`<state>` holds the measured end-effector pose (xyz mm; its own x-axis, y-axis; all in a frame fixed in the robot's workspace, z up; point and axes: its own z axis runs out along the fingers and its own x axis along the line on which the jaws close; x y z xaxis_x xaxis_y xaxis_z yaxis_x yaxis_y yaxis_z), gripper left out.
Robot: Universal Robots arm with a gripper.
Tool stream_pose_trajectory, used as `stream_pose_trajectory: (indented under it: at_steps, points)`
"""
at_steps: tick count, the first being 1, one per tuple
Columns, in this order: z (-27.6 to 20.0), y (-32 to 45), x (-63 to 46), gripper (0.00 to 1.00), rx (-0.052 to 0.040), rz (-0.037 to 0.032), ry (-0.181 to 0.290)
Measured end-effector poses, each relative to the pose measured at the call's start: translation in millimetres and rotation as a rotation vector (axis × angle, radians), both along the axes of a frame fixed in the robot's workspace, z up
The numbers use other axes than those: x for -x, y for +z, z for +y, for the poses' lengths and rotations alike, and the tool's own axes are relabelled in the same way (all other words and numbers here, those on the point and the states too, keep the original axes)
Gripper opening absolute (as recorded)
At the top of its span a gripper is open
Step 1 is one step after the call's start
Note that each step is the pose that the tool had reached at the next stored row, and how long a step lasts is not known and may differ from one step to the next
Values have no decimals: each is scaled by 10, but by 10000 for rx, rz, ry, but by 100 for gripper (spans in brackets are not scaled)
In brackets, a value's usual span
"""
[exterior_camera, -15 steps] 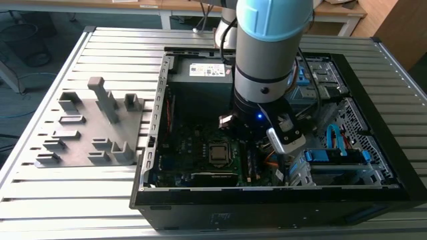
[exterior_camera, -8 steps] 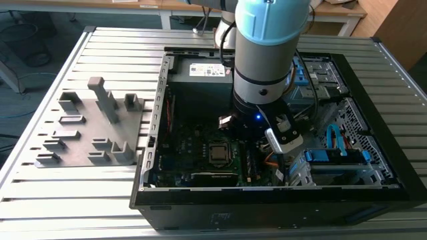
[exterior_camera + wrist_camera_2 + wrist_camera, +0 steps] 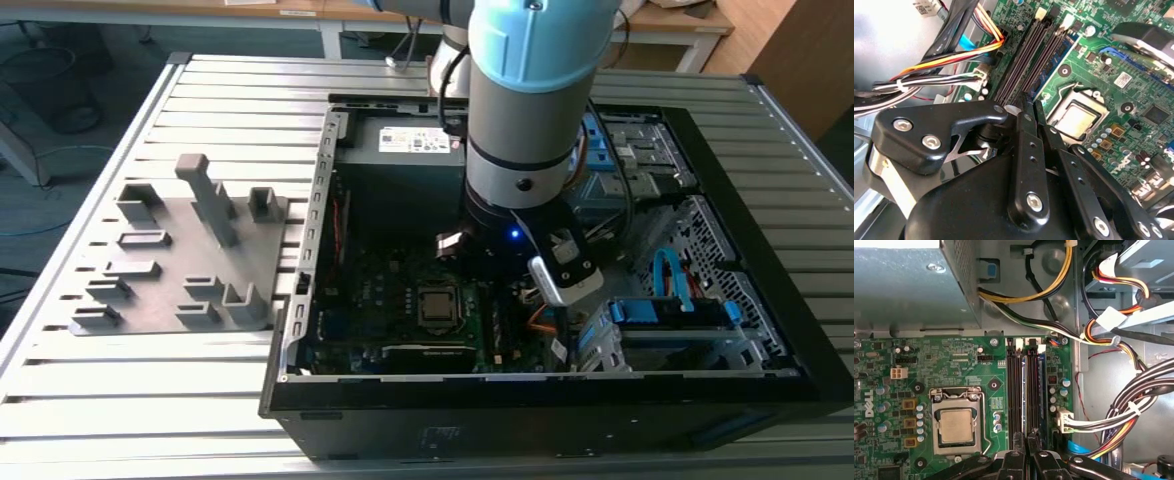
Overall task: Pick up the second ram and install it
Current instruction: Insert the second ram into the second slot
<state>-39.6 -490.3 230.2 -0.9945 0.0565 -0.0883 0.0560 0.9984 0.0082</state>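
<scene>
My gripper (image 3: 1029, 102) is down inside the open computer case (image 3: 300, 300), right over the memory slots beside the CPU socket (image 3: 956, 425). Its black fingers (image 3: 1015, 460) stand almost together. A thin dark strip, the second ram (image 3: 1032, 390), runs out from between them along a slot; in the second wrist view the second ram (image 3: 1036, 57) lies in line with the fingertips. It stands on edge on the green motherboard (image 3: 387, 290). I cannot tell how deep it sits in the slot. In the exterior view the arm hides only the far part of the slots.
Orange, yellow and black cable bundles (image 3: 1134, 415) hang close beside the slots. The metal power supply box (image 3: 909, 285) is at the slots' far end. A grey fixture (image 3: 180, 250) with upright blocks lies on the slatted table at the exterior view's left.
</scene>
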Motion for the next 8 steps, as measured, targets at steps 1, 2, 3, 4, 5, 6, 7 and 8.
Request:
stream_pose_trajectory:
  at_steps: [1,2,3,4,5,6,7,8]
  points:
    - [8,-4,0,13,5,0,0]
    - [16,-10,0,13,5,0,0]
    - [23,-17,0,13,3,-2,0]
    - [26,-26,2,13,6,-1,0]
    - [28,-34,4,13,10,-1,1]
    - [29,-39,6,13,14,0,9]
    - [29,-43,7,13,16,-1,43]
    - [29,-47,8,13,18,0,79]
